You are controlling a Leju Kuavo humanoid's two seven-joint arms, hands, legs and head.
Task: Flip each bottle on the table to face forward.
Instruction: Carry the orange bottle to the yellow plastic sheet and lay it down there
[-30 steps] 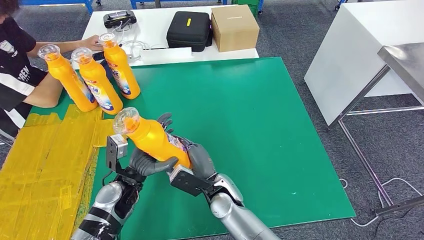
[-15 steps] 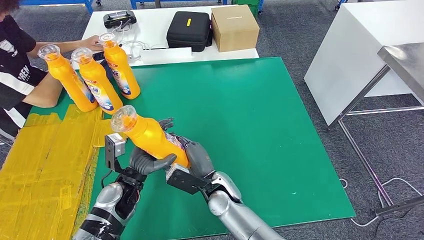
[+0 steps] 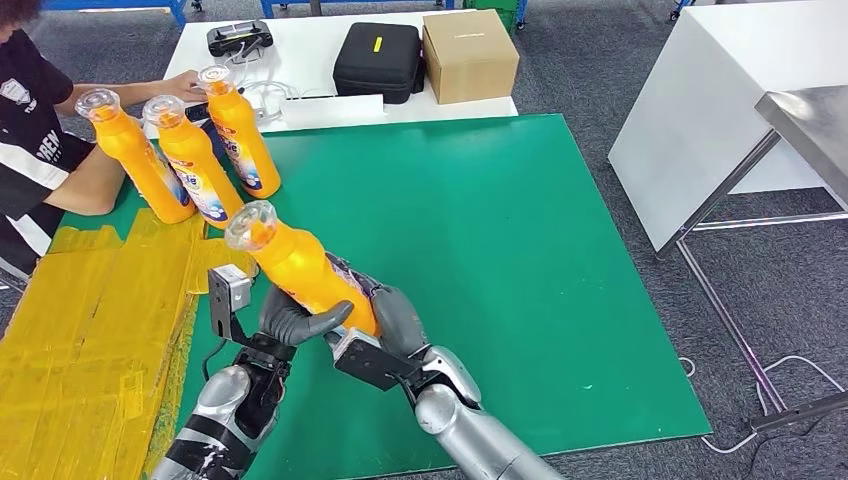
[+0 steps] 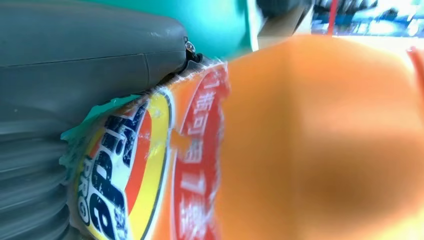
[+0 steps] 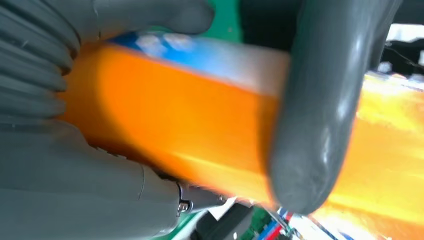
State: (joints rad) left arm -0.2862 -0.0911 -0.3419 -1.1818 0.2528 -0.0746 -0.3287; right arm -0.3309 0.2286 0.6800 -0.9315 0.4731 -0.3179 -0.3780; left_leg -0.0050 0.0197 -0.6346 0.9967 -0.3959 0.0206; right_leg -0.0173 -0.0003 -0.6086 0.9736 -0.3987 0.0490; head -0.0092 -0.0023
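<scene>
Tilting slightly more upright than before, the orange detergent bottle pointed its cap up-left, gripped by left robot hand and right robot hand above the counter.

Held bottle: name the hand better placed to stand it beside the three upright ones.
Left, probably. The left hand grips the held bottle on the side nearer the three upright bottles; the right hand is farther away.

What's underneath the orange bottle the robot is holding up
Both hands: the left hand wraps its middle, the right hand cups its base from the other side. The green mat lies below; the bottle hides the left hand's fingers.
</scene>
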